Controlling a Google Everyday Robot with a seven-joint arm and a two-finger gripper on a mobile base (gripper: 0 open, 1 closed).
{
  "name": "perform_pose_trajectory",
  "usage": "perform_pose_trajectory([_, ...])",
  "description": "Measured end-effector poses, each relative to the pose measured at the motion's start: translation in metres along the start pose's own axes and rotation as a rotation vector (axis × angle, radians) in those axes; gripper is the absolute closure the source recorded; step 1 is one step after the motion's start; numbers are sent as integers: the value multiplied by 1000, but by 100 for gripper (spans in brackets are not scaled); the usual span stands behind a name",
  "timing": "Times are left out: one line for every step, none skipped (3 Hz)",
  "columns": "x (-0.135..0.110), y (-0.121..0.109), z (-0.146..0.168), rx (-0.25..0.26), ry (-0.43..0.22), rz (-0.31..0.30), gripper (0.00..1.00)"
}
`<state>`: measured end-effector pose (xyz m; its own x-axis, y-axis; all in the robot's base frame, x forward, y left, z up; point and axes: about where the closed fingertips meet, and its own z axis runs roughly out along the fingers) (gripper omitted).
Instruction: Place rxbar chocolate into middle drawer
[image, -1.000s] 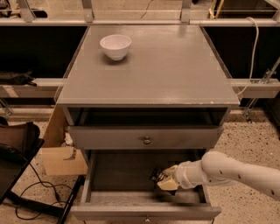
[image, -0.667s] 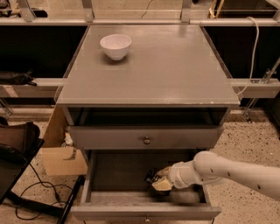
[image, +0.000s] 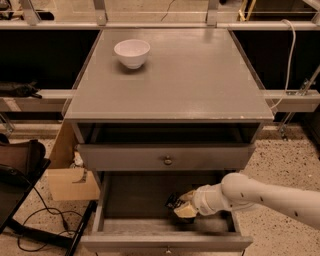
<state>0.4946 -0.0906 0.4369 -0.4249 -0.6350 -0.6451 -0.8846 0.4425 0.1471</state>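
**Bar being released low inside the open middle drawer**

The gripper (image: 184, 204) sat inside the middle drawer (image: 131, 201), toward the 5 o'clock part of its dark floor and close behind the drawer's front board. Its tan jaws were opening around the rxbar chocolate (image: 173, 202), one above the bar and one below. The black wrapper stuck out from the tips toward 9 o'clock. Whether the bar touched the drawer floor or hung just above it could not be told.

The white arm (image: 272, 196) reached in from 3 o'clock, crossing over the drawer's right wall. The middle drawer was pulled well out of the cabinet, its grey front at the 6 o'clock edge of the view.

Directly above it, at 12 o'clock from the gripper, the top drawer (image: 125, 156) was only slightly out, with its round brass knob (image: 168, 160) in the middle of its front.

On the grey tabletop (image: 200, 75), a white bowl (image: 132, 52) stood upright toward 11 o'clock, well apart from everything else.

A cardboard box (image: 70, 182) leaned against the cabinet's side at 9 o'clock, on the speckled floor (image: 295, 150). Black cables (image: 35, 215) trailed across the floor at 8 o'clock. A white cable (image: 290, 55) hung at 2 o'clock, beyond the tabletop's edge.
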Motion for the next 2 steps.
perform_pose_trajectory([0, 0, 0, 0, 0, 0, 19])
perform_pose_trajectory([0, 0, 0, 0, 0, 0, 0])
